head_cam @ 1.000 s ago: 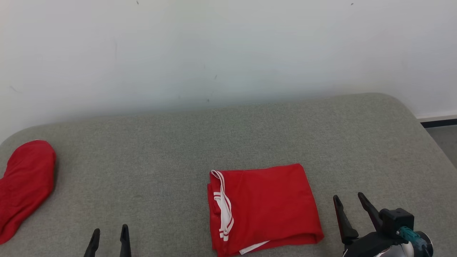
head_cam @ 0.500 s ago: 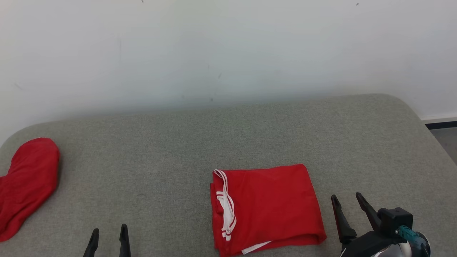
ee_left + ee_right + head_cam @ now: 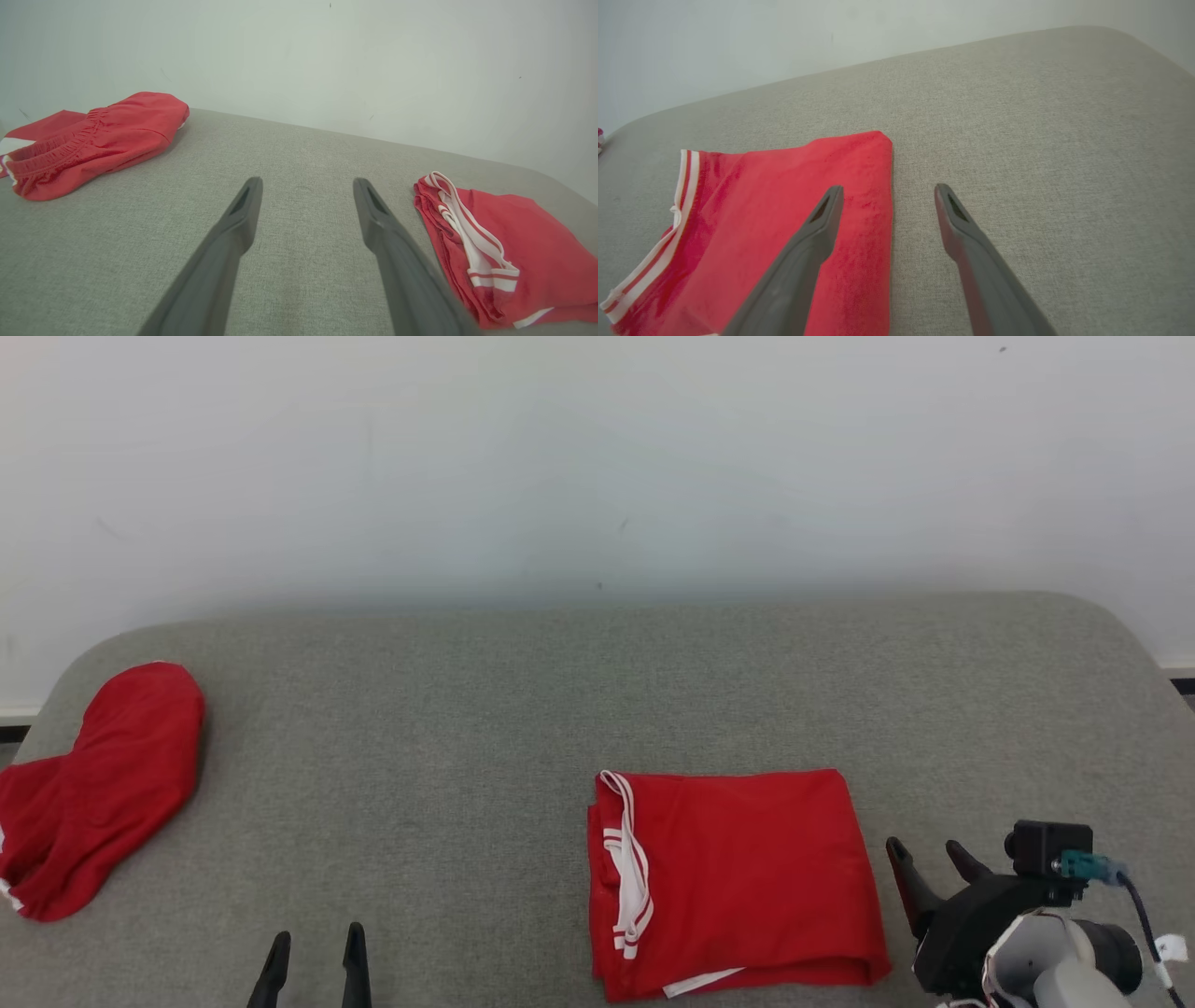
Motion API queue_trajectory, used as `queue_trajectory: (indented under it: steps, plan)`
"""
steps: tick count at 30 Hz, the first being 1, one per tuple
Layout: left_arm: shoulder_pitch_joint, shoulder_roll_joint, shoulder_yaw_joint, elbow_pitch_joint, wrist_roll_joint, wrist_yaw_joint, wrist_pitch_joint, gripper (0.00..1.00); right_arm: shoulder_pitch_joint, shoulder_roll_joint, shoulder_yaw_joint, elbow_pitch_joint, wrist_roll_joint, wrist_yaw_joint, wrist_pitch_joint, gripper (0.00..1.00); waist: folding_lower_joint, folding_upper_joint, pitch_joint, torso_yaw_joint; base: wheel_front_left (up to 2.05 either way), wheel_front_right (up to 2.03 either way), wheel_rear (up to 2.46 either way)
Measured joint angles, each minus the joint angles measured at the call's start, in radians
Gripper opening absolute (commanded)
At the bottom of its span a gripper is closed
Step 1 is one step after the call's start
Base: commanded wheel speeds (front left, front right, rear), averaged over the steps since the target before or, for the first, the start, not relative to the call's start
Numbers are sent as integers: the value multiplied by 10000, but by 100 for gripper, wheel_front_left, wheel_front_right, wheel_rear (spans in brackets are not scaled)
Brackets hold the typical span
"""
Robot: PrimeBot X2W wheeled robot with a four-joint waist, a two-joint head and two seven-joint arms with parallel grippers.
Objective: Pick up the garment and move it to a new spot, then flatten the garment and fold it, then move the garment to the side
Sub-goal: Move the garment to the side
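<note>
The right gripper (image 3: 924, 847), fingers spread and holding nothing, hovers just beside the right edge of the folded red garment (image 3: 747, 877), which lies flat to its left on the grey cushioned surface (image 3: 467, 728). The left gripper (image 3: 317, 935), likewise spread wide and empty, points over bare cushion, with the folded garment off to its right. A second, bunched red garment (image 3: 103, 784) sits well apart to its left, near the cushion's edge.

The red garment (image 3: 747, 877), trimmed with white stripes, lay folded into a flat rectangle on the grey padded surface (image 3: 523, 709), its trim on the left.
</note>
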State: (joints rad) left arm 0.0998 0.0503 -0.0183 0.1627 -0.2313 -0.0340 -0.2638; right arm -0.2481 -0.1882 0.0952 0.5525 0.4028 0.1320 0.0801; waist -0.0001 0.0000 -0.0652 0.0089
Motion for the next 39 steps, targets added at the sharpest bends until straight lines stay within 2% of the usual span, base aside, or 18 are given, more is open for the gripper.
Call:
queue_trajectory:
  steps: [5, 8, 17, 23, 24, 25, 31, 39]
  plan:
    - [-62, 0, -178, -67, -17, 46, 0, 100, -874, -25, -562, 1028, 15, -2, 1852, 100, 1, 0, 182, 401, 0, 0, 0]
    - [-127, 2, -286, -84, -59, 63, 0, 100, -1246, 4, -965, 1689, -316, -2, 2606, 100, 1, 0, 306, 687, 0, 0, 0]
    - [-575, 0, -639, -63, -79, -13, 0, 100, -1800, 267, -1783, 2734, -1099, -2, 3574, 100, 2, 0, 861, 1489, 0, 0, 0]
    - [-597, 2, -673, -29, -81, -17, 0, 100, -1980, 196, -1559, 2826, -1592, -46, 4031, 100, 1, -1, 1123, 1775, 0, 0, 0]
    - [-604, 2, -679, -23, -81, -17, 0, 100, -2003, 134, -1371, 2765, -1653, -48, 4090, 11, 1, -1, 1155, 1784, 0, 0, 0]
    - [-613, 2, -688, -21, -90, -17, 0, 100, -2014, 79, -1223, 2706, -1670, -46, 4132, 0, 1, -1, 1179, 1782, 0, 0, 0]
    - [-750, 2, -771, -104, -132, -15, -2, 100, -2188, -441, 98, 2184, -1703, 10, 4454, 0, 2, 0, 1262, 1554, 0, 0, 0]
    - [-1034, 0, -640, -529, 15, -69, -2, 100, -3312, -1756, 1929, 1264, -1457, 2, 4692, 0, 2, 2, 1578, 846, 0, 0, 0]
